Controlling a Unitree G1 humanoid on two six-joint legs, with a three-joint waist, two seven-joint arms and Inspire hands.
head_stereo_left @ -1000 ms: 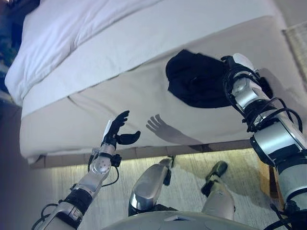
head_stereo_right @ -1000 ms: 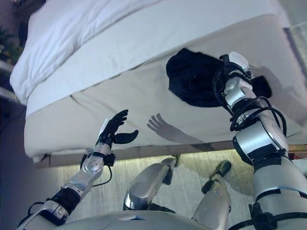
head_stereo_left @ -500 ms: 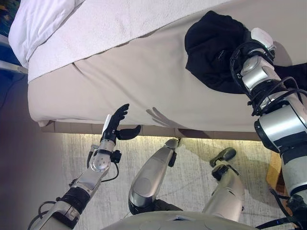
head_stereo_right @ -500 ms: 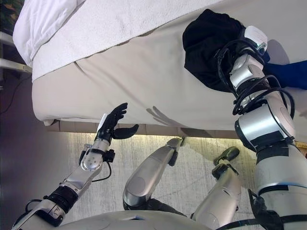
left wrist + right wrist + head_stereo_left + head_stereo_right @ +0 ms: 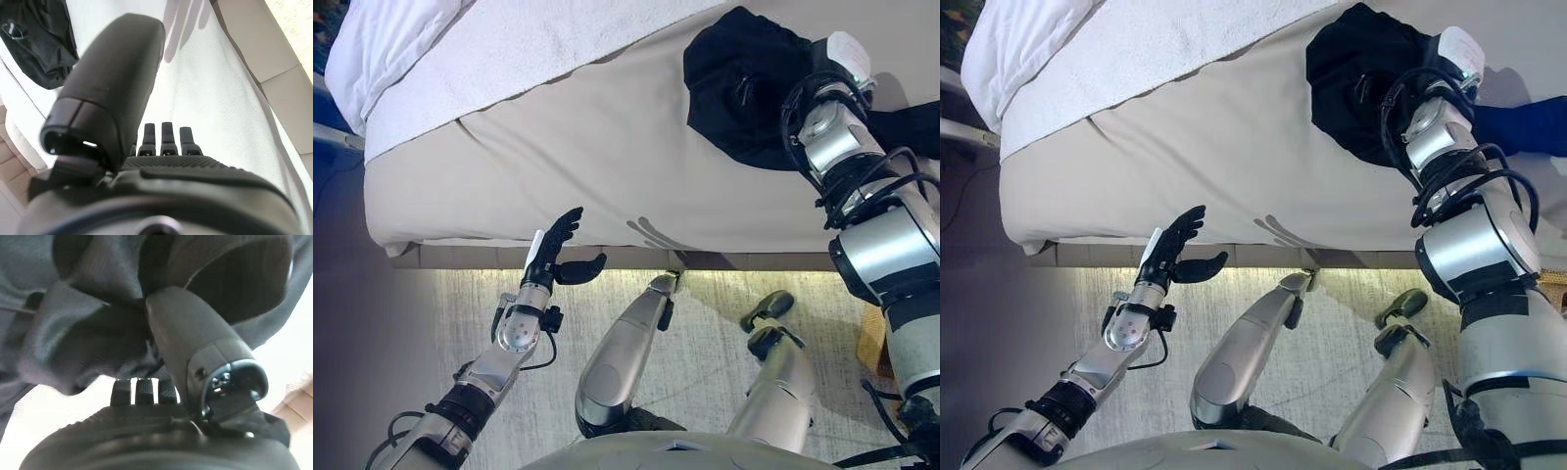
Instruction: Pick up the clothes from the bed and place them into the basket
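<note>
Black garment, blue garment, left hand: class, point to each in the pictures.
Black garment (image 5: 734,73), left eye view, middle of the bunched cloth.
Blue garment (image 5: 1528,127), right eye view, its visible fold.
Left hand (image 5: 548,259), left eye view, palm.

No readable text, labels, nos. or signs anywhere in views.

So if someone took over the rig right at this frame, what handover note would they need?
Right hand: fingers and thumb curled into the black garment on the bed; closing on it, not lifted clear.
Left hand: open, empty, hovering by the bed's near edge.
A blue garment also lies on the bed, past the right arm.
No basket in view.
Under way: grasp. Left: lift the black garment, find the basket, drop it in, return for the blue one.
</note>
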